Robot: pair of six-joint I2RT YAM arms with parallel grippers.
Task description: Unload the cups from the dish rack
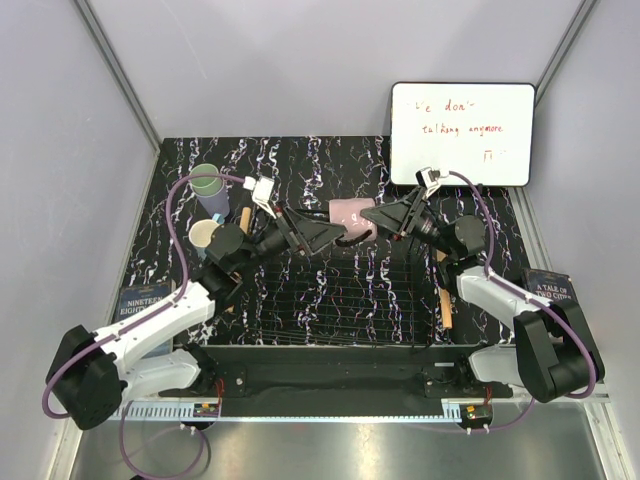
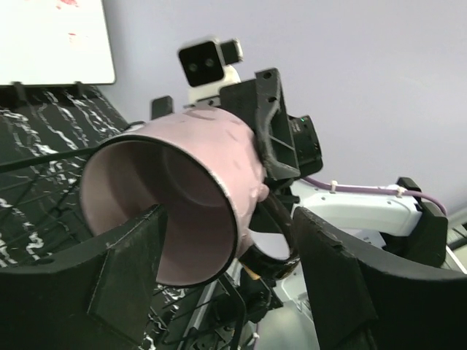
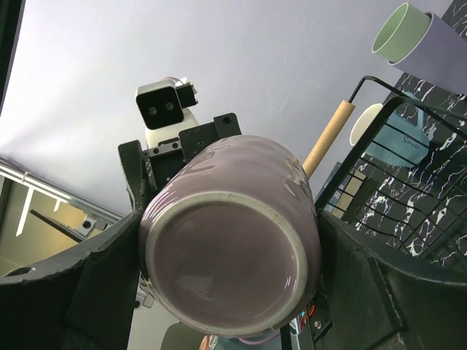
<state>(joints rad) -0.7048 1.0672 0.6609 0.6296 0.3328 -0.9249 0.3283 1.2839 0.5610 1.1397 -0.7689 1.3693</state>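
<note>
The mauve-brown cup [image 1: 350, 214] is held on its side in the air over the far edge of the black wire dish rack [image 1: 340, 300]. My right gripper [image 1: 387, 216] is shut on its base end [image 3: 230, 270]. My left gripper [image 1: 318, 232] is open at the cup's mouth [image 2: 168, 211], with the rim between its fingers [image 2: 131, 270]. The pale green cup [image 1: 207, 181] appears to sit in the lavender cup [image 3: 438, 44], with the light blue mug [image 1: 206, 236] beside them, left of the rack.
A white whiteboard [image 1: 462, 132] leans at the back right. Books lie at the left [image 1: 150, 298] and right [image 1: 550, 285] table edges. Wooden bars [image 1: 445, 300] run along the rack's sides. Grey walls enclose the table.
</note>
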